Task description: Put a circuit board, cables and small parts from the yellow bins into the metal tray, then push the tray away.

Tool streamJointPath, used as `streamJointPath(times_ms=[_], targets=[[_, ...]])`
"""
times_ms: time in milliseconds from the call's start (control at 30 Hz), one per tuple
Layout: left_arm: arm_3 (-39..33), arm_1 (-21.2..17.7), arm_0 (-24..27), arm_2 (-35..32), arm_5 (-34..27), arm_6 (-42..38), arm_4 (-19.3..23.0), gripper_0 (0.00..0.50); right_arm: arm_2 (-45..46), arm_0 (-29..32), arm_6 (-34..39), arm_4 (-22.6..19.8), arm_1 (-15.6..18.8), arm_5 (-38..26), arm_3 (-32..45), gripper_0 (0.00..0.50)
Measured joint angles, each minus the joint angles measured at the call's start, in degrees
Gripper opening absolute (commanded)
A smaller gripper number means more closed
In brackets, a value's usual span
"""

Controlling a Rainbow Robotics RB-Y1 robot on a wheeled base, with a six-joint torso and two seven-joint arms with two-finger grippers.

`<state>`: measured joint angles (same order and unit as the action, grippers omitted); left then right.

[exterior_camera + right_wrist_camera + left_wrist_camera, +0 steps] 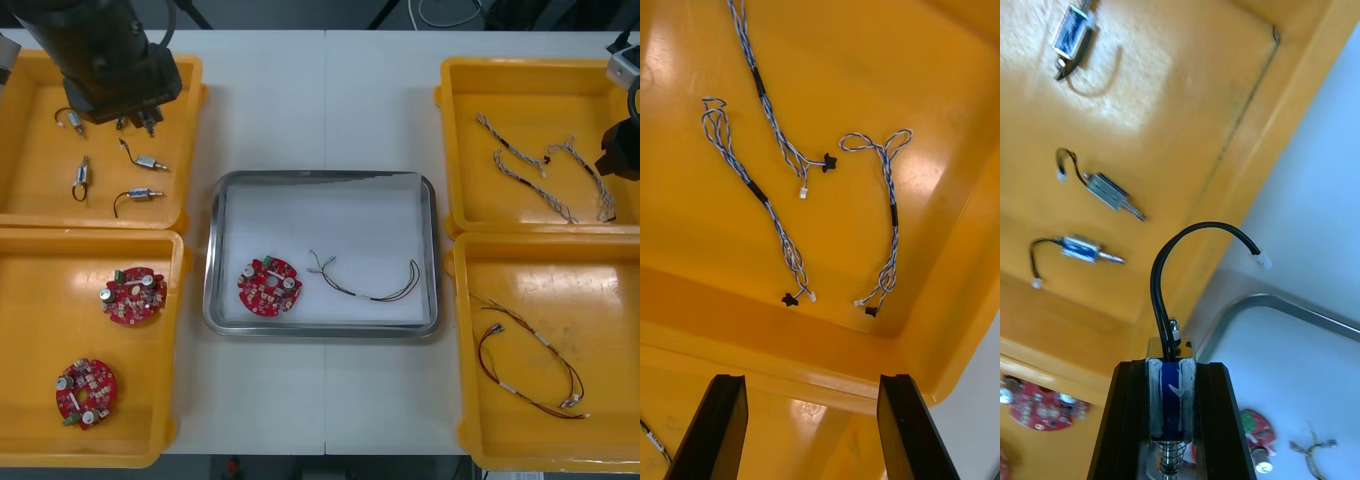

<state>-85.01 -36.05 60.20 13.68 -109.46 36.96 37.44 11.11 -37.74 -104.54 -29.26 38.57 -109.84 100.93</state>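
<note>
Left of the metal tray [212, 250], the left hand [1171, 369] clenches a small metal part [1171, 401] for delivery; the right hand [812, 390] waits released.

The rectangular metal tray [212, 250] is showing a polished, mirror-bright rim around a flat, matt white inside. The yellow plastic bins [560, 100] are reflecting light off smooth, glossy walls. The small metal part [1169, 401] with a black smooth-sheathed lead is gleaming between the matt black fingers [1124, 420] of the left gripper [1171, 369].
</note>
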Motion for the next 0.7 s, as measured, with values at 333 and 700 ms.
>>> streamJointPath(times_ms=[333, 700], targets=[[-8.10, 4.53, -3.96, 6.52, 1.00, -3.09, 0.10, 0.000, 0.06, -2.55, -0.51, 0.01, 1.02, 0.04, -11.60, 0.500], [-12.11, 4.53, -10.79, 14.75, 11.04, -3.09, -2.11, 0.001, 0.15, -6.76, -10.84, 3.62, 1.07, 7.84, -24.52, 0.500]])
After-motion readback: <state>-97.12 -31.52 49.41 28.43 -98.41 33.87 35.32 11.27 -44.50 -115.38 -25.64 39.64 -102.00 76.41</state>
